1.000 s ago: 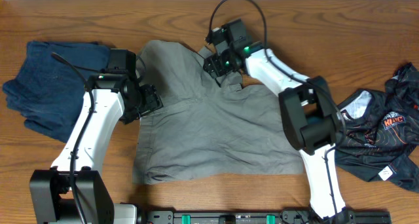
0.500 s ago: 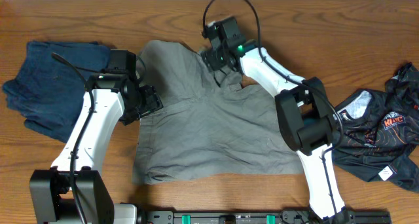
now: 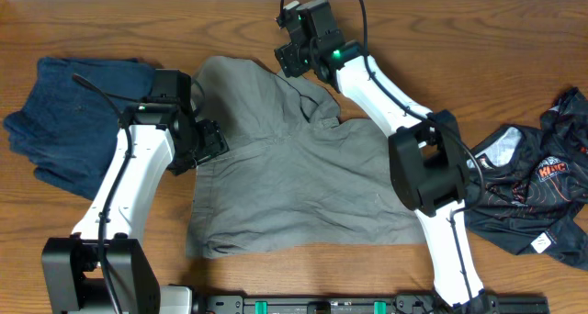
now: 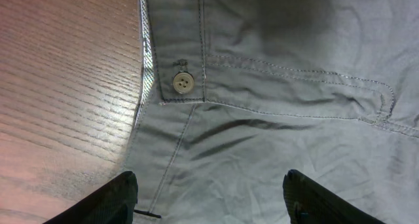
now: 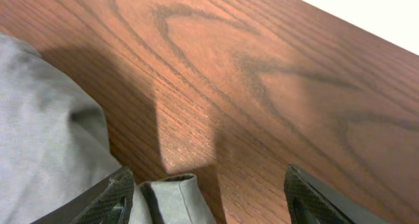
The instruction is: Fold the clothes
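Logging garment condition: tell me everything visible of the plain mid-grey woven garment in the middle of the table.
The plain mid-grey woven garment lies spread and wrinkled, unfolded, on the wooden table. Matte cloth with stitched seams; the left wrist view shows a pale button and a seamed pocket. Its top edge is bunched. The open left gripper sits at its left edge, the open right gripper by its top edge; contact cannot be told.
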Controlling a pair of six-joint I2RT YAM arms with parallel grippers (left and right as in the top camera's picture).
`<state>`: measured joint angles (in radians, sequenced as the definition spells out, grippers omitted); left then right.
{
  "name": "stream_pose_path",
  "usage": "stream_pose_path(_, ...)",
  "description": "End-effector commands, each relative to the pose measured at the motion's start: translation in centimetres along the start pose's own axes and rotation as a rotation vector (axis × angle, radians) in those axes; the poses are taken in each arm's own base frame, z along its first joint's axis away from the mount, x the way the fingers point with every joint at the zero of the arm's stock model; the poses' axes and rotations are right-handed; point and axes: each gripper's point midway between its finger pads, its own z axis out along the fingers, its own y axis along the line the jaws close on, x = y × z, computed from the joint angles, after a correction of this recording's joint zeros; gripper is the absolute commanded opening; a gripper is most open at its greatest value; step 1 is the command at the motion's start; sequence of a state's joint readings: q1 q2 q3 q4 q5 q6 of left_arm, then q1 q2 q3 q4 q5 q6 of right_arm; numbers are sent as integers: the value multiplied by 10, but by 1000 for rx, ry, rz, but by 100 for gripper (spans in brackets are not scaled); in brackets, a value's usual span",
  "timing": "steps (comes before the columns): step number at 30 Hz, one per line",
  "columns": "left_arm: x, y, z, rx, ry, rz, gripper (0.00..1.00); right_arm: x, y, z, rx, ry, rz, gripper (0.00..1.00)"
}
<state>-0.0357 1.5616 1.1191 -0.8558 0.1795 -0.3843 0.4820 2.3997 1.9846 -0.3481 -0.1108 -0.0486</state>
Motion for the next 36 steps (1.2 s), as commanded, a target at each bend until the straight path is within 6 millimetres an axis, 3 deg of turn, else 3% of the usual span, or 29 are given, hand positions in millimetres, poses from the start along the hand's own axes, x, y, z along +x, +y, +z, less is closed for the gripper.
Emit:
stream_pose_path(1,2,2,3,-13,11,6,73,25,5,21,-4,48,-3,71)
stream_pose_path(11,2,2,3,-13,11,6,73,59,18,43,-23,126,-8,64)
stream_pose_path(12,2,2,3,-13,11,6,73,59,19,43,-23,125,-8,60)
stream_pose_path(13,2,2,3,-13,11,6,73,58,19,43,-23,125,-9,49)
stream_pose_path(14,2,2,3,-13,11,6,73,58,19,43,-23,124,-9,28)
stream_pose_path(16,2,2,3,-14,11,6,73,59,19,43,-20,126,-9,2)
stream_pose_path(19,2,2,3,-13,11,6,73,65,11,42,15,152,-7,1)
stream_pose_path(23,2,2,3,-13,11,6,73,64,-39,19,229,191,59,1)
stream_pose_path(26,2,2,3,-13,11,6,73,40,-93,-24,407,164,107,1)
stream_pose_path(28,2,2,3,-13,11,6,73,22,-138,-67,536,123,175,1)
stream_pose_path(31,2,2,3,-13,11,6,73,14,-185,-115,629,88,288,1)
stream_pose_path(34,2,2,3,-13,11,6,73,32,-225,-153,694,117,431,1)
stream_pose_path(36,2,2,3,-13,11,6,73,57,-245,-171,735,165,548,1)
